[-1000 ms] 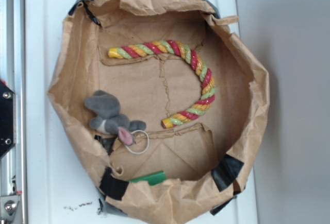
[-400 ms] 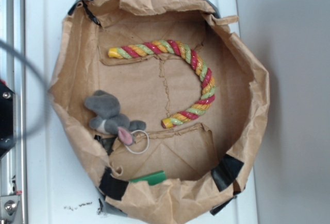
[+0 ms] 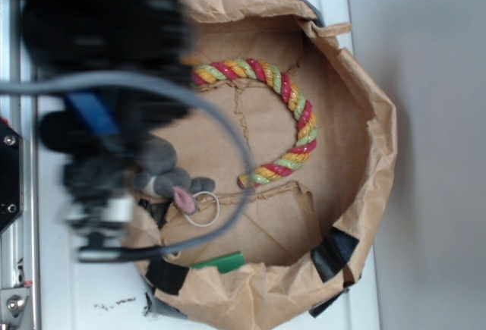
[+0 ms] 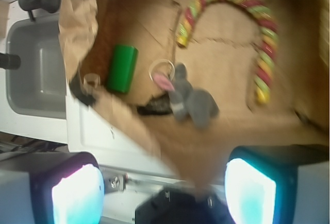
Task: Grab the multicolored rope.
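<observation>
jaws spread wide, holding nothing, above the bag's [image 4: 77, 23] edge, far from multicolored rope [image 4: 258, 33]

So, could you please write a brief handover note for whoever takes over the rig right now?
Gripper: open, empty, above the left edge of the paper bag.
Multicolored rope: lies curved on the bag floor, untouched, one end hidden by the arm in the exterior view.
Grey plush mouse and green block: also in the bag, apart from the rope.
Done: nothing grasped yet.
Left: reach the rope, descend, close on it.
</observation>
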`<state>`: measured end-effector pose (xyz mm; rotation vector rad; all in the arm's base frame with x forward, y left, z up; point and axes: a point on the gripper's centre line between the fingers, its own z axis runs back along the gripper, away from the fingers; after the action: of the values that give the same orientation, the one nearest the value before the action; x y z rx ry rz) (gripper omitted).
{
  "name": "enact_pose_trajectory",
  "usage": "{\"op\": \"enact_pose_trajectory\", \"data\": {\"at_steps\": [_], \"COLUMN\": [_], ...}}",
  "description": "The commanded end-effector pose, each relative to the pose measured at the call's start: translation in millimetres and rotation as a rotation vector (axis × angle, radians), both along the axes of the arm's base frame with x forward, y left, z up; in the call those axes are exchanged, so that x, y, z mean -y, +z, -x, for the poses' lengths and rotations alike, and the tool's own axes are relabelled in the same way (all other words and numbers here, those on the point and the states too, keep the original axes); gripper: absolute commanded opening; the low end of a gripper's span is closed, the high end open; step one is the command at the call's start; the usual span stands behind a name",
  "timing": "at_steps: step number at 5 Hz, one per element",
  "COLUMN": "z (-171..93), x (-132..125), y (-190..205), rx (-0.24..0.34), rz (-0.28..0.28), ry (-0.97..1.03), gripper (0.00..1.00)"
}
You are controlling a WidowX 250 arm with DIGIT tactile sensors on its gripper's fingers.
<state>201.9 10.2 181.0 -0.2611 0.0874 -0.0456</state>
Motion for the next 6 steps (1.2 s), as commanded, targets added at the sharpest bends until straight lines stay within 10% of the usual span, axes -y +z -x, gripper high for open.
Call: {"op": "enact_pose_trajectory", "data": {"at_steps": [1,6], "z": [-65.9,-92.2], "x": [-1.4,-37.8], "y": [-25.6,-81.4], "rx": [0.096,0.091], "rz": [0.051,0.033], "ry": [-0.133,0.012], "gripper": [1.00,1.00]}}
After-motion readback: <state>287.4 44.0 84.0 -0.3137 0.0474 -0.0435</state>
